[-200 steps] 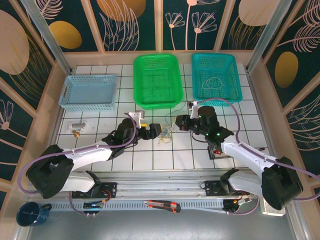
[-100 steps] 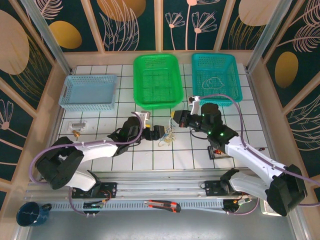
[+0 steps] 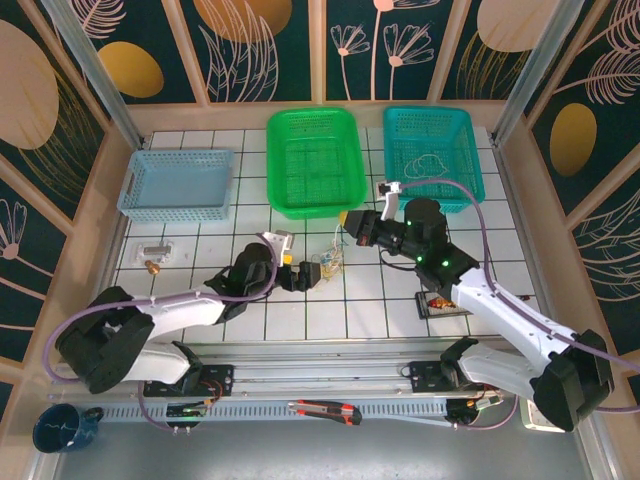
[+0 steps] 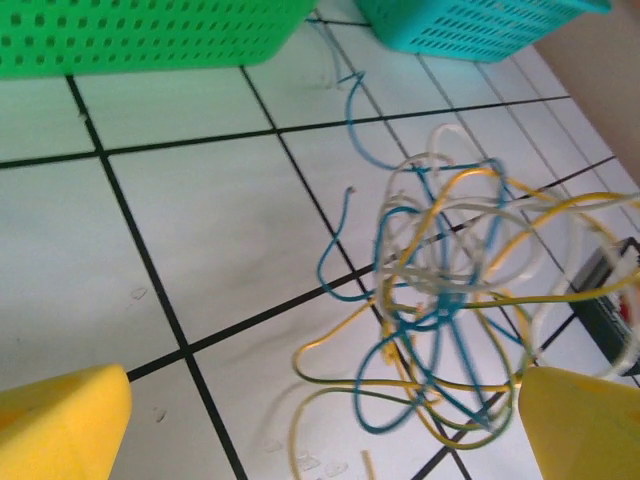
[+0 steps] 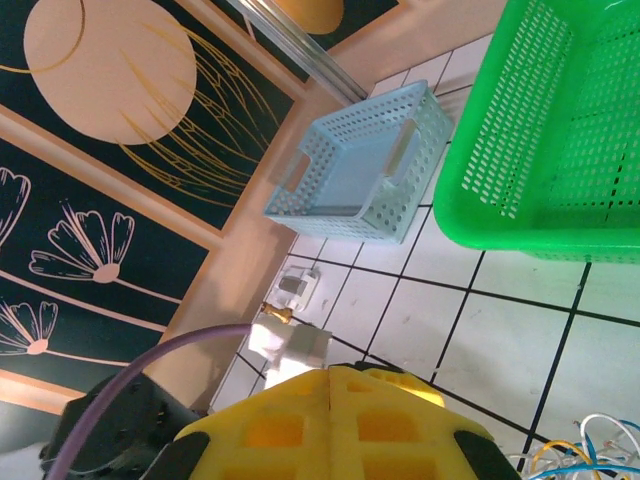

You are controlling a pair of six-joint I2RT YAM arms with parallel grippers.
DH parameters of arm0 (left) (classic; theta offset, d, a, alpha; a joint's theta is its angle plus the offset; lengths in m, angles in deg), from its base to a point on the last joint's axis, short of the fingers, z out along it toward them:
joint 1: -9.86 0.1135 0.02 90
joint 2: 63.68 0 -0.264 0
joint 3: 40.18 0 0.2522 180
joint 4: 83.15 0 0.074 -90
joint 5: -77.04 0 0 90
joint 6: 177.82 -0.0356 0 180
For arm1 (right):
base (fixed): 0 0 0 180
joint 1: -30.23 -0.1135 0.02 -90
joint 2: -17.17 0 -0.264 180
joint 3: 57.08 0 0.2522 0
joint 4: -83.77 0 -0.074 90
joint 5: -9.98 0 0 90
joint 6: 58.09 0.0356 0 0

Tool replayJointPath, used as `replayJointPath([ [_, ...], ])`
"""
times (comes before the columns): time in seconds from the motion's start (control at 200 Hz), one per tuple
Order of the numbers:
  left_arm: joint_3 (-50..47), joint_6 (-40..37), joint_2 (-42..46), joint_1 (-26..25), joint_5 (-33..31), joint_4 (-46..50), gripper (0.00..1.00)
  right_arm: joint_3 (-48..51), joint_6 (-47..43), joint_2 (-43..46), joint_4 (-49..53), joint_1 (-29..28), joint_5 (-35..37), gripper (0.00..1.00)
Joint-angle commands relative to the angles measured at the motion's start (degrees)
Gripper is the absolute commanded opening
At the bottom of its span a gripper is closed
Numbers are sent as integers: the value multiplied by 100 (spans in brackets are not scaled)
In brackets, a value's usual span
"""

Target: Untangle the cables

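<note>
The cables [image 3: 329, 263] are a loose tangle of yellowish-green, blue and whitish wires on the white tiles near the table's middle. Seen from the left wrist, the cables [image 4: 450, 300] lie just ahead, with a blue end trailing toward the baskets. My left gripper [image 3: 304, 274] stands open just left of the tangle, with its yellow pads [image 4: 60, 420] wide apart and nothing between them. My right gripper [image 3: 349, 223] is shut above and behind the tangle. A thin strand runs up from the heap to its tip. The cables [image 5: 585, 448] show at the lower right of the right wrist view.
Three baskets stand at the back: light blue [image 3: 178, 183], green [image 3: 315, 160] and teal [image 3: 432, 152], the teal one with a whitish wire loop [image 3: 425, 163] inside. Small metal fittings [image 3: 155, 250] lie at the left. A black device [image 3: 440, 300] sits to the right.
My right gripper has moved up and toward the baskets, drawing a strand out of the tangle. The left gripper has stayed open beside the heap, shifting slightly.
</note>
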Motion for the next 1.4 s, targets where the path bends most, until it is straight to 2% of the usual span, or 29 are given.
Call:
replayJointPath([
  [0.0,-2,-345,292,22,259,-539,99,-195,52,-136,-207,-87,-30,0],
  [0.185,328,-516,258,22,552,-775,99,-260,22,-317,-218,-225,30,0],
  [0.465,909,-527,-549,7,853,-1168,98,-546,-41,-516,-143,-492,126,0],
  [0.54,960,-487,-762,8,882,-1351,95,-683,-41,-546,-115,-543,129,0],
  [0.746,839,-369,-1278,7,898,-1823,71,-1293,-78,-510,45,-607,90,0],
  [0.986,281,-256,-1596,6,707,-2282,45,-2527,-381,-456,515,-473,270,0],
  [1.126,95,-231,-1703,5,620,-2371,29,-3003,-224,-487,400,-167,19,0],
  [1.341,-19,-232,-1849,5,554,-2389,11,-3221,406,-429,-136,444,-490,0],
  [1.391,-35,-221,-1878,5,551,-2407,8,-3230,538,-401,-248,729,-570,0],
])
